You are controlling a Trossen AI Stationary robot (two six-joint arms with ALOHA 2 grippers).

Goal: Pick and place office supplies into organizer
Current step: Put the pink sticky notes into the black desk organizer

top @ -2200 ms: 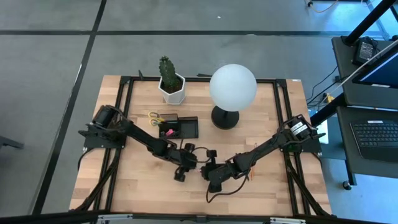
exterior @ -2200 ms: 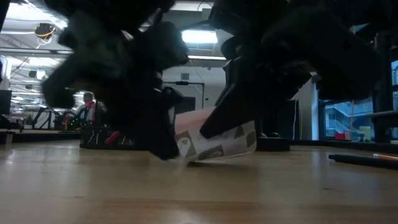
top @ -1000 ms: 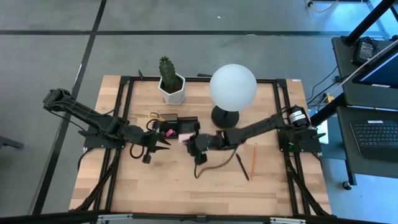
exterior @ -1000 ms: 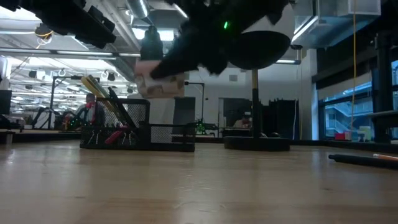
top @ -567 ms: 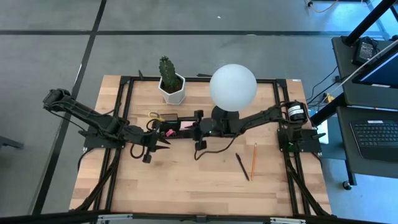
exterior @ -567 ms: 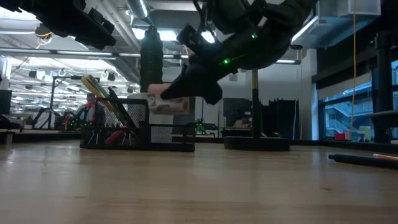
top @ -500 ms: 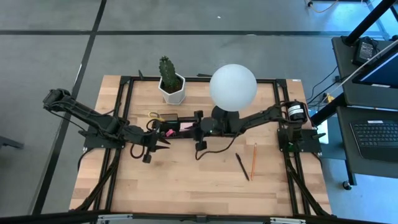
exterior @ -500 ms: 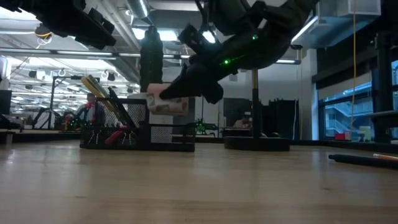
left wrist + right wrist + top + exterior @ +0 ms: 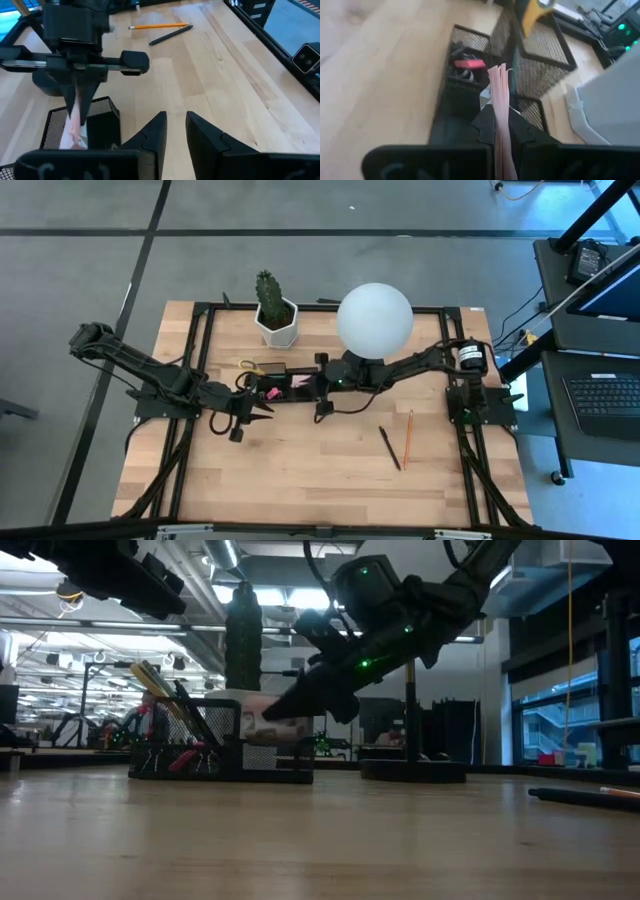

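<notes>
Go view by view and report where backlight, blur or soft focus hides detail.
Low view: ceiling lights backlight the right gripper into a silhouette. Right wrist view: the sticky-note pad and nearby organizer are soft. Left wrist view: the left gripper looms soft-edged. High view: evenly lit, sharp.

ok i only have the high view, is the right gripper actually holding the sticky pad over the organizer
Observer: Yes. The right wrist view shows the pink sticky-note pad edge-on, clamped in the right gripper, with the organizer just beyond it.
Operator: is it inside yet
Observer: Not clearly. In the low view the pad's lower edge is about level with the rim of the organizer's lower section; I cannot tell whether they touch.
Operator: left arm carrying anything
Observer: No. The left wrist view shows the left gripper slightly open with nothing in it, beside the organizer.
</notes>
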